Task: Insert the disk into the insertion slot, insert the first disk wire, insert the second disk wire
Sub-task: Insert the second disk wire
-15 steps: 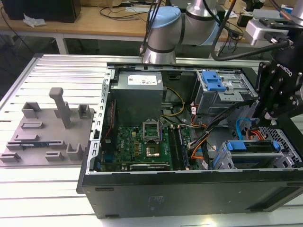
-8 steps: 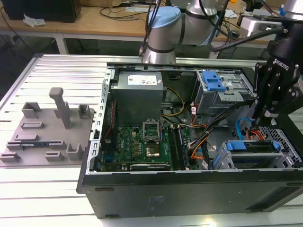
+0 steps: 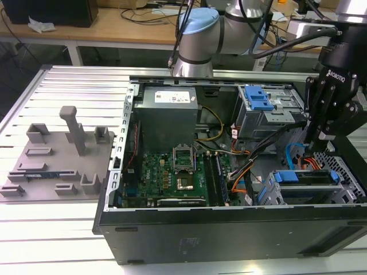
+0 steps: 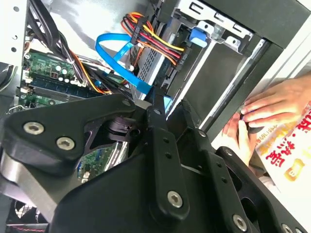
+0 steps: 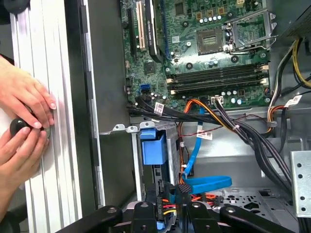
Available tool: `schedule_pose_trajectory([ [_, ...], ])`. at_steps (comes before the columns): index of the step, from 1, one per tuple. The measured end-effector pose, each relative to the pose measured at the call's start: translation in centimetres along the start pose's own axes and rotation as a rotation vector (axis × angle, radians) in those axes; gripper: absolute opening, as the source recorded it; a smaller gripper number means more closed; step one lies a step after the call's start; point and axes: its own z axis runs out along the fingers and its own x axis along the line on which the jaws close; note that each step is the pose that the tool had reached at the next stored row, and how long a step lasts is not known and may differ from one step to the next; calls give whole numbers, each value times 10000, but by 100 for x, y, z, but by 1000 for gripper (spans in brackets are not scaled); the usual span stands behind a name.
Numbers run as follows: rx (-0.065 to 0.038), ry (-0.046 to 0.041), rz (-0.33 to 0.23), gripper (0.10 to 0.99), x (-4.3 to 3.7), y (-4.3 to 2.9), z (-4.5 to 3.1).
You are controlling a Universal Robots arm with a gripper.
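Observation:
The disk (image 3: 304,177), in its blue carrier, sits inside the insertion slot (image 3: 344,172), the low grey perforated cage at the case's front corner on the exterior view's right. My gripper (image 3: 319,137) hangs just behind that cage. In the second wrist view my gripper (image 4: 160,104) is part open around the end of a flat blue wire (image 4: 112,44), which loops up from the tips beside the disk (image 4: 148,58). A black plug with red, yellow and black wires (image 4: 155,41) sits against the disk's rear. In the first wrist view the blue wire (image 5: 206,183) curls beside my gripper (image 5: 167,213) and the carrier (image 5: 153,148).
A taller cage with a blue latch (image 3: 261,100) stands behind the gripper, and the motherboard (image 3: 178,172) and power supply (image 3: 169,109) take up the middle of the case. A person's hands (image 5: 24,116) hold a small black knob beside the case. A grey fixture (image 3: 57,154) lies at the exterior view's left.

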Motion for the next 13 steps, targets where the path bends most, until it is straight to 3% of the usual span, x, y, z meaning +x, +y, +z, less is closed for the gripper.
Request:
schedule_pose_trajectory([
  [3, -38, 9, 20, 302, -4, -34, 0],
  [5, -304, 103, -22, 302, -10, -73, 3],
  [7, -481, 168, -44, 302, -12, -76, 10],
  [13, -517, 185, -46, 302, -43, -93, 39],
])
